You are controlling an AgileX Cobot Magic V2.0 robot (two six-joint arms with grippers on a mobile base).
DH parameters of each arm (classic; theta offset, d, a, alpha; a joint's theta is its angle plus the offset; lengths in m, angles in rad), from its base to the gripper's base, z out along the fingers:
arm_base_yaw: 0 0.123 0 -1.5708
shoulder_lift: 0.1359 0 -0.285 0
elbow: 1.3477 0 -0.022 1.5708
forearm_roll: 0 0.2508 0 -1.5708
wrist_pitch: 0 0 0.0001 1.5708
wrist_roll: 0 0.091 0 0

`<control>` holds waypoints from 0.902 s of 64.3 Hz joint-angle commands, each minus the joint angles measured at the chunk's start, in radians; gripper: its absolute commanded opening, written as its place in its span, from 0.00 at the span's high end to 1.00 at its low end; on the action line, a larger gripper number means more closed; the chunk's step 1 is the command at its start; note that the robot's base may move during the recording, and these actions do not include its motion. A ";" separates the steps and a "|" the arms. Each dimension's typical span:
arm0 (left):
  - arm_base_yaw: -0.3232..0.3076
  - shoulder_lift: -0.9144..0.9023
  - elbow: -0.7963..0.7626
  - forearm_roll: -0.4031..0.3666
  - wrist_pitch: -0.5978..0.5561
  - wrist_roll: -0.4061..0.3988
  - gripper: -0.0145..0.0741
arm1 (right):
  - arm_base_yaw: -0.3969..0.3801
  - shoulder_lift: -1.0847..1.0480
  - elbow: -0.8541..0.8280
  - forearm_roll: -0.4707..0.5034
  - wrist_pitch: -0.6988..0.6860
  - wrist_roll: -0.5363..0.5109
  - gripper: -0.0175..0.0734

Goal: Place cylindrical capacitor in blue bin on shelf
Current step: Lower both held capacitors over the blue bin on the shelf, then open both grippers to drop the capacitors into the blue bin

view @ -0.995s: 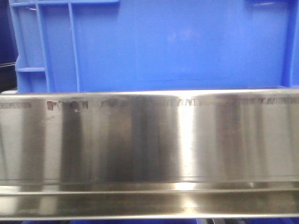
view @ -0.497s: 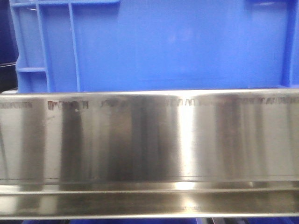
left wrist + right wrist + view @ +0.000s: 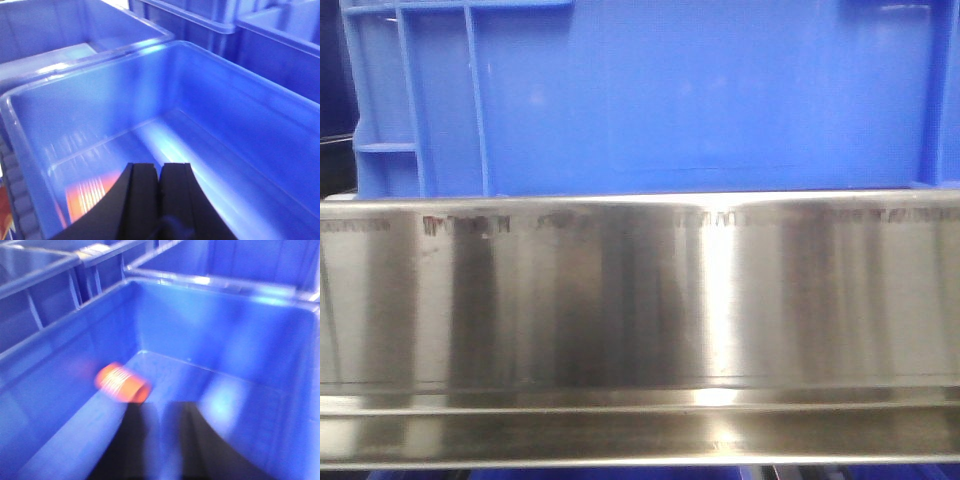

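Hovering over blue bin (image 3: 225, 325), blurred capacitor (image 3: 122, 383) inside, right fingers (image 3: 134, 440) seemingly parted (left fingers (image 3: 142, 200) together)

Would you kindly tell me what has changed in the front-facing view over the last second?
Nothing visibly moved. The blue bin stands behind the shelf rail just as it did before, and both keep their place in the frame. Only the dim reflections in the brushed steel waver slightly.
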 commanded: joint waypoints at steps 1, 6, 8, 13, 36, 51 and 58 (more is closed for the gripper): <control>-0.005 -0.038 0.002 -0.009 0.029 -0.007 0.96 | -0.001 -0.035 -0.004 -0.014 0.026 -0.010 0.99; -0.005 -0.084 0.048 -0.009 -0.008 -0.007 0.96 | -0.001 -0.080 0.031 -0.018 0.016 -0.010 0.99; -0.005 -0.109 0.076 -0.009 -0.040 -0.014 0.96 | -0.001 -0.104 0.054 -0.021 -0.001 -0.010 0.99; -0.003 -0.181 0.165 -0.009 -0.145 -0.056 0.96 | -0.001 -0.176 0.125 -0.027 -0.062 -0.010 0.99; -0.003 -0.563 0.670 -0.034 -0.537 -0.109 0.96 | -0.001 -0.529 0.477 -0.029 -0.308 -0.010 0.99; -0.003 -0.811 0.883 -0.035 -0.540 -0.109 0.96 | -0.001 -0.698 0.595 -0.032 -0.259 -0.010 0.99; -0.003 -0.909 0.957 -0.035 -0.540 -0.109 0.96 | -0.001 -0.763 0.658 -0.033 -0.247 -0.010 0.99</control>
